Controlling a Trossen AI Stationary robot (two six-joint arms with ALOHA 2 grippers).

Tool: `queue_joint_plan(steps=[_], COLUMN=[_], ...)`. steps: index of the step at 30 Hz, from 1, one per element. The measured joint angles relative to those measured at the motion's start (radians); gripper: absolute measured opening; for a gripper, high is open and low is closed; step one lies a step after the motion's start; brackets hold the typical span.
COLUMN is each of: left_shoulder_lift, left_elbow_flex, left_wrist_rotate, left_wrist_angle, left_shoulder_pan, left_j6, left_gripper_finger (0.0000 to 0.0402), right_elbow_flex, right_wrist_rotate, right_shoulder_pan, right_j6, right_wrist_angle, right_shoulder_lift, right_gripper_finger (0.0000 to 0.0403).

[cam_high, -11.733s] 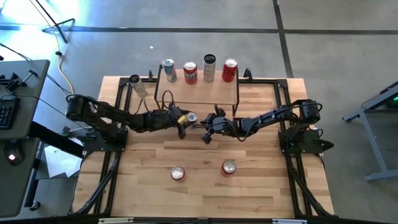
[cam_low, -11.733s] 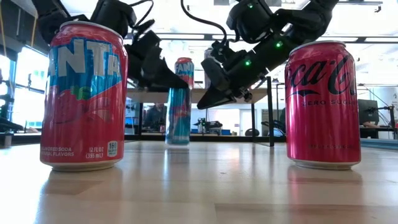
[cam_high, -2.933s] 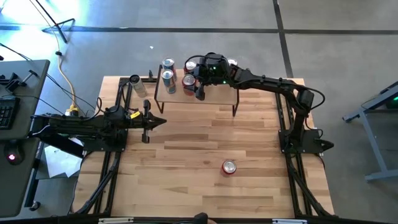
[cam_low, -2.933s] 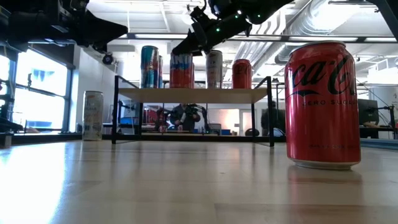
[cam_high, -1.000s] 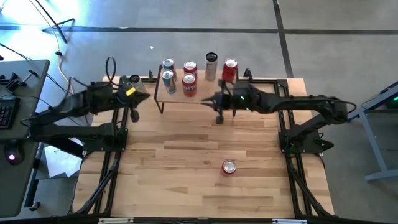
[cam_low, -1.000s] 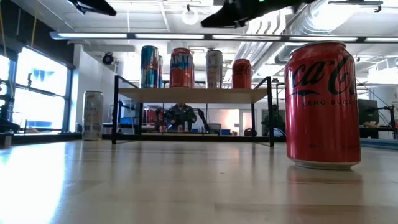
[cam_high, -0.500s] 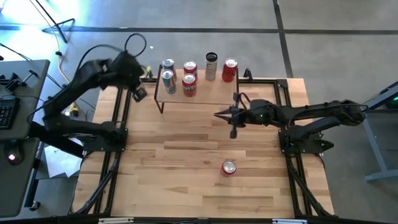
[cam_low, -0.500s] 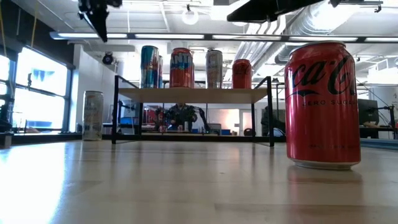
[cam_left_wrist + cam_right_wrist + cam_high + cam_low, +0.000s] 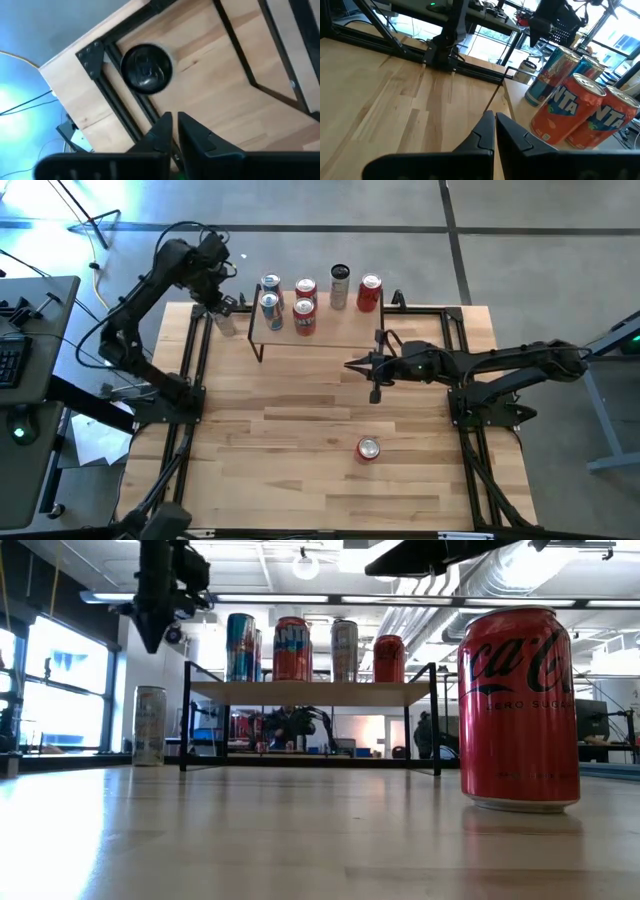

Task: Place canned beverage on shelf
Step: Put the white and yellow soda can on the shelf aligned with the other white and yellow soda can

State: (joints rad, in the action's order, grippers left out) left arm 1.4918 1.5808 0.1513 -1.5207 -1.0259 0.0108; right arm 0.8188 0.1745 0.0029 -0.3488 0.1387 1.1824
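The shelf [image 9: 340, 330] stands at the table's far side with several cans [image 9: 305, 315] upright on its top [image 9: 310, 692]. A red cola can [image 9: 368, 448] stands on the table near the front [image 9: 520, 705]. A pale can [image 9: 150, 725] stands at the far left corner beside the shelf, its dark top [image 9: 146, 69] showing. My left gripper [image 9: 222, 305] hangs shut above that pale can, pointing down [image 9: 152, 635], touching nothing. My right gripper [image 9: 348, 365] is shut and empty, held level just in front of the shelf's right half, pointing left [image 9: 495, 117].
Black metal rails [image 9: 195, 360] run along the table's left, right and far edges. Orange soda cans [image 9: 560, 115] stand close ahead of my right gripper on the shelf. Bare wood lies between the shelf and the red can.
My left arm has swung up and toward the table's far left corner; its gripper has tipped over and now points down above the pale can. My right gripper has drawn back from the shelf toward the near and right edges, then stayed still.
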Motion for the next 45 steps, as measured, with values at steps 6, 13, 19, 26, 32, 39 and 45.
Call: queue_joint_plan(steps=[6, 13, 19, 26, 32, 39, 45], left_shoulder_lift=[0.050, 0.086, 0.143, 0.212, 0.248, 0.265, 0.265], left_elbow_flex=[0.019, 0.021, 0.021, 0.021, 0.020, 0.020, 0.020], left_wrist_rotate=[0.000, 0.007, 0.015, 0.026, 0.041, 0.059, 0.069], left_wrist_angle=[0.020, 0.037, 0.034, 0.056, 0.086, 0.093, 0.104], left_shoulder_pan=[-0.015, -0.031, -0.043, -0.069, -0.075, -0.081, -0.080], left_j6=[-0.039, -0.086, -0.096, -0.097, -0.104, -0.108, -0.114], left_gripper_finger=[0.0097, 0.0211, 0.0267, 0.0277, 0.0277, 0.0277, 0.0273], right_elbow_flex=[0.000, 0.000, 0.000, 0.000, 0.000, 0.000, 0.000], right_wrist_rotate=[0.000, -0.001, -0.002, -0.002, -0.002, -0.002, -0.002], right_shoulder_pan=[0.000, 0.000, 0.000, 0.000, 0.000, 0.000, 0.000], right_j6=[0.003, 0.011, 0.019, 0.031, 0.035, 0.035, 0.035], right_wrist_angle=[-0.007, -0.024, -0.027, -0.038, -0.041, -0.041, -0.041], right_shoulder_lift=[0.000, 0.000, 0.000, 0.000, 0.000, 0.000, 0.000], right_gripper_finger=[0.0000, 0.0000, 0.0000, 0.0000, 0.0000, 0.0000, 0.0000])
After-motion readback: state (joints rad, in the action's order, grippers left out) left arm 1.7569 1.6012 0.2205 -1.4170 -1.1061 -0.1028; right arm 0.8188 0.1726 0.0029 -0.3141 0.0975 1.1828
